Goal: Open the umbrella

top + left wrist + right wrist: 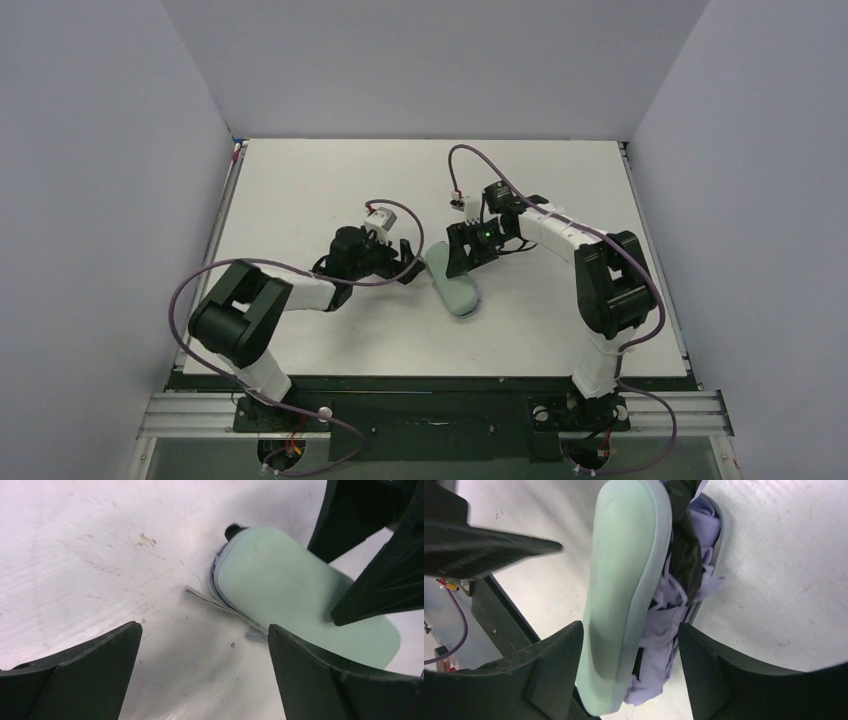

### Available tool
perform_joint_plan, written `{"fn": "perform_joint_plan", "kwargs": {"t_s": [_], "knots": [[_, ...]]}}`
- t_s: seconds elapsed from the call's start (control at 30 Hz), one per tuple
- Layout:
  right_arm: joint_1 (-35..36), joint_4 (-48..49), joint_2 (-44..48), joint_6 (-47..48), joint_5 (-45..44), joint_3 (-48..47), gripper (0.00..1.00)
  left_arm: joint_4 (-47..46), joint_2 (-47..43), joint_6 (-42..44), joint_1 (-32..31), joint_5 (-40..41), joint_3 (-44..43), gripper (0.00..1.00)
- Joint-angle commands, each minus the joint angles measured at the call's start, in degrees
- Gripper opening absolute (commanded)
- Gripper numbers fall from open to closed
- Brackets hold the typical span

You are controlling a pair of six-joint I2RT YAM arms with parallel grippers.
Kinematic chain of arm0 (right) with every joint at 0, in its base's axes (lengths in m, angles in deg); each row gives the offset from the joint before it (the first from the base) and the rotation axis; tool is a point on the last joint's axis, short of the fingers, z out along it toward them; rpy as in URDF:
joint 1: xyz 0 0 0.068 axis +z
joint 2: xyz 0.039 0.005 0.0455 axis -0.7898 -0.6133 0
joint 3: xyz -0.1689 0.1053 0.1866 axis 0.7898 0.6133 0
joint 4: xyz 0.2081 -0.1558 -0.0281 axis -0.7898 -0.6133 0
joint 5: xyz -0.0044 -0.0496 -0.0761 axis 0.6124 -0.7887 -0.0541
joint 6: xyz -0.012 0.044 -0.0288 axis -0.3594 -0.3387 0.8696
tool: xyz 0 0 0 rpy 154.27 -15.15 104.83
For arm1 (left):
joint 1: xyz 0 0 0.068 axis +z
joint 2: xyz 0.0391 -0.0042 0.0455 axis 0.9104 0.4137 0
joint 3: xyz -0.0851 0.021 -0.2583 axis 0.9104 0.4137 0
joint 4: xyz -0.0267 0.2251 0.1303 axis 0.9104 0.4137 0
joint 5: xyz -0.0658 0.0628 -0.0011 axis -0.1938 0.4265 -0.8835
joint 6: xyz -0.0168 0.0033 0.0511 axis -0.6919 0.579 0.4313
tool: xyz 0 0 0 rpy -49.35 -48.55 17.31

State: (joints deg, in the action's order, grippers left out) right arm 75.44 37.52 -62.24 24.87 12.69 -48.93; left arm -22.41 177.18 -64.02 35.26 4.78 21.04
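One case, one umbrella, two end effectors recorded.
The pale green case (pixel 455 290) is seen lying mid-table (pixel 300 180), lid ajar. The folded umbrella (pixel 704 525) is held inside it, with lavender and black fabric bulging from the gap. The left end effector (pixel 202 630) is spread wide beside the case's left side, holding nothing. The right end effector (pixel 629 627) is set astride the case; whether it grips cannot be told.

"Where is the umbrella (pixel 664 630)?"

"It is tucked in the pale green case (pixel 624 580), in the middle of the white table (pixel 784 555)."

"Is it open?"

"No. It is folded up small. The light purple cloth is all scrunched, with black bits showing. It spills out at the case's open side."
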Motion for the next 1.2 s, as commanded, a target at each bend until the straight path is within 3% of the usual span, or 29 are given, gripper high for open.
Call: {"fn": "perform_joint_plan", "kwargs": {"t_s": [0.0, 0.17, 0.33, 0.47, 0.77, 0.93, 1.17], "knots": [[-0.3, -1.4, 7.2, -2.6, -1.5, 1.7, 0.66, 6.0, -9.2, 1.9, 3.1, -1.1, 1.4, 0.98], [-0.3, -0.7, 9.7, -2.6, 1.5, 3.2, 0.56, 15.0, -15.7, 4.1, 5.7, -1.2, 0.8, 0.97], [1.1, 1.4, 9.8, -3.4, 2.9, 3.3, 0.3, 19.3, -21.4, 4.0, 6.2, 2.0, 0.9, 0.97], [3.4, 2.6, 8.4, -4.1, 4.6, 3.0, 0.18, 19.6, -24.9, 3.1, 6.2, 1.1, 1.7, 0.97], [9.6, 7.9, 7.4, -5.5, 3.5, 2.2, 0.15, 21.9, -21.7, -8.8, 6.0, 0.2, -2.1, 0.99], [10.7, 13.3, 7.4, -9.0, 1.5, 5.1, 0.15, 21.2, -16.5, -15.1, 3.8, 1.5, -4.0, 0.83], [11.4, 16.4, 8.0, -10.7, 0.6, 6.7, 0.14, 21.7, -11.4, -16.7, -1.4, 7.0, -6.3, 0.78]]}}
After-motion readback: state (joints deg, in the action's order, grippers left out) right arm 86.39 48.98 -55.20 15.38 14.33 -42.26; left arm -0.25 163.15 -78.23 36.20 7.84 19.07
